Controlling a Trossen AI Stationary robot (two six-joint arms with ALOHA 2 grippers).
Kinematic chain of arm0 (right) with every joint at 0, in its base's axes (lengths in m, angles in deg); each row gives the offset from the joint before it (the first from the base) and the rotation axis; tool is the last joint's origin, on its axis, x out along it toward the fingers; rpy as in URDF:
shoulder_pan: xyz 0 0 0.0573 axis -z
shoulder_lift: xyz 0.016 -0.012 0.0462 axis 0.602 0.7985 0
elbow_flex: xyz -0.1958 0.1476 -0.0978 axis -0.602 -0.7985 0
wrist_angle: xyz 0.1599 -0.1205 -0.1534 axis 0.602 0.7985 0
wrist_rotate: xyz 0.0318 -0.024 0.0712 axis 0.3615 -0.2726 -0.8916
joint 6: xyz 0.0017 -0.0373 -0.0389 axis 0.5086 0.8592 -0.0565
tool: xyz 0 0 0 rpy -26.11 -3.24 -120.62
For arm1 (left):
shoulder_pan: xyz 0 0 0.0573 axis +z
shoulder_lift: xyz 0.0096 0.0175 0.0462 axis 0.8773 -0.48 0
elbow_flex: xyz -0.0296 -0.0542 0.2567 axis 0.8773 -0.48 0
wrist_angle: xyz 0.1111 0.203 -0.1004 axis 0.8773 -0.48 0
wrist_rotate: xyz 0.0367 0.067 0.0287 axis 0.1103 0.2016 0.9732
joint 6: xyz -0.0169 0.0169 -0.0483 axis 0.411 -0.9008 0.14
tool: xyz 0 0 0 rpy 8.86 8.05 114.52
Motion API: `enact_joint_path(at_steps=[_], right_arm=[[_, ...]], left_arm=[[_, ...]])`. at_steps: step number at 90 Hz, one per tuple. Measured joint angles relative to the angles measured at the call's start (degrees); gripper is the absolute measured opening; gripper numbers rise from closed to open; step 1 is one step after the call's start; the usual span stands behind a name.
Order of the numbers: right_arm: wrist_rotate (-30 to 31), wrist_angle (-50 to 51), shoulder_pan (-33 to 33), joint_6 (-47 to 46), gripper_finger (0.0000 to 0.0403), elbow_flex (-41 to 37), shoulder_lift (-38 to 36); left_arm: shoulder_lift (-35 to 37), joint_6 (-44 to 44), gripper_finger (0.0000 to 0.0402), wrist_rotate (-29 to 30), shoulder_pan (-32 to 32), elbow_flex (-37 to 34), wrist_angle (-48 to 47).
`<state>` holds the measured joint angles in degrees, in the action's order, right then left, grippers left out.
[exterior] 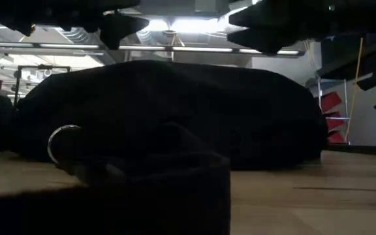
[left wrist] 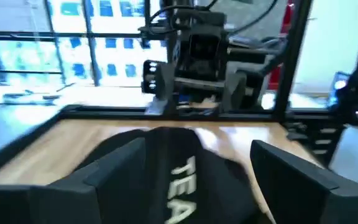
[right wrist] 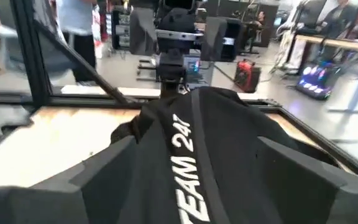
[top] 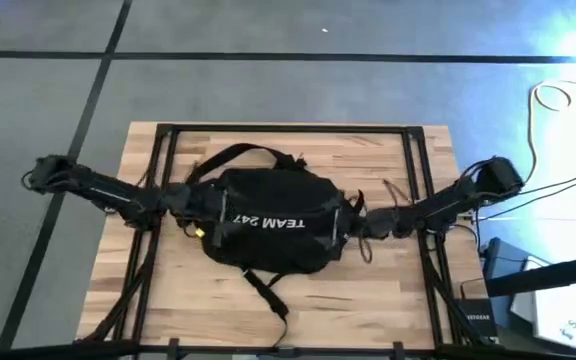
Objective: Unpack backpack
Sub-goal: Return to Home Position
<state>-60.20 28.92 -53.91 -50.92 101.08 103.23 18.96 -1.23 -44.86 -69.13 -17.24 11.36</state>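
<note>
At the centre of the desk point(top: 378, 300) lies the backpack point(top: 268, 222), TEAM 247 lettering facing up. I see my left claw point(top: 200, 203) at one end and my right claw point(top: 360, 222) at the other, both spread wide, gripping nothing.

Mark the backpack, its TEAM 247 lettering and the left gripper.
backpack point(top: 268, 190), high view, black fabric beside the lettering.
TEAM 247 lettering point(right wrist: 183, 132), right wrist view, on the digits.
left gripper point(left wrist: 197, 146), left wrist view, midway between its fingertips.
</note>
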Motion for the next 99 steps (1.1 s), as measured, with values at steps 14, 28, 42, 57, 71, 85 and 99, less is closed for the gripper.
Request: enact_joint_path(at_steps=[14, 28, 42, 57, 71, 85, 99], right_arm=[[-6.74, 0.33, 4.18, -3.95, 0.0244, -7.46, -8.53], [-9.03, 0.56, 5.34, -5.40, 0.0119, -14.42, -17.15], [-12.41, 2.35, 5.30, -7.39, 0.0011, -19.58, -26.22], [-10.94, 11.73, 5.34, -8.93, 0.0026, -22.66, -36.30], [-10.88, 22.09, 5.32, -9.12, 0.0006, -22.94, -45.44], [-11.17, 32.56, 5.30, -9.56, 0.0004, -22.96, -54.41], [-11.74, 36.68, 5.30, -9.85, 0.0001, -22.96, -61.69]], left_arm=[[5.43, -2.61, 0.0273, 0.01, 3.30, -3.76, -1.20], [8.68, -0.75, 0.0214, -0.97, 6.77, -7.73, -1.77], [10.97, 0.47, 0.0118, -4.27, 8.70, -9.91, -1.66], [12.90, -0.03, 0.0035, -4.46, 9.05, -10.25, -1.74], [16.11, -1.62, 0.0004, -4.48, 9.05, -10.25, -5.07], [21.03, -2.26, 0.0001, -4.46, 9.05, -10.25, -11.12], [26.68, -2.40, 0.0000, -4.46, 9.05, -10.25, -17.17]])
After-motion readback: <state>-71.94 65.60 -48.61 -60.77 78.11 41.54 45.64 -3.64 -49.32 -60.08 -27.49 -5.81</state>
